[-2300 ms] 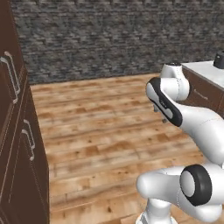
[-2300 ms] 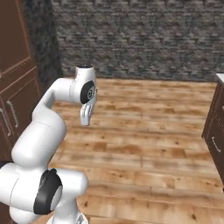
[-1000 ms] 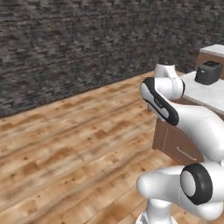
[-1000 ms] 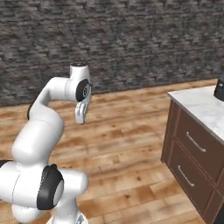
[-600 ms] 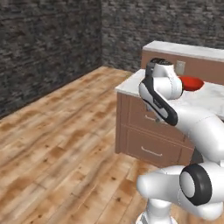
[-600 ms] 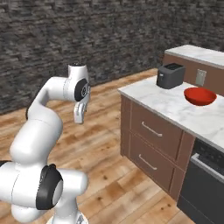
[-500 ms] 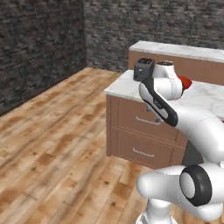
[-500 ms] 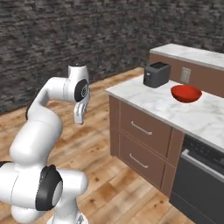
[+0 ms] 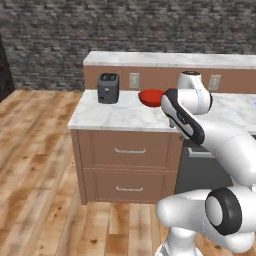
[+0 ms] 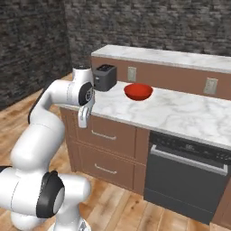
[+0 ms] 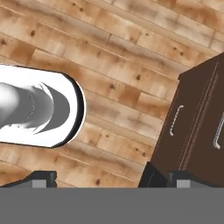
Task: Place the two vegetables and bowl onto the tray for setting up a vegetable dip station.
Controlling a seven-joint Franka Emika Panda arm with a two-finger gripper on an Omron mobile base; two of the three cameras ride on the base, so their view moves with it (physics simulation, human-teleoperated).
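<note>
Bowl (image 10: 138,91) resting on marble counter (image 10: 180,110), beside toaster (image 10: 104,76). Gripper (image 10: 83,120) pointing floorward, holding nothing; jaw open. Risk: approaching too close, clipping counter edge with elbow.

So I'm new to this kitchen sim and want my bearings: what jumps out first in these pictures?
The glossy red bowl on the white marble counter catches the eye first, with a dark toaster to its left. The robot's white arm rises in front of the counter, its gripper hanging over the wooden floor beside the brown drawers, holding nothing.
</note>
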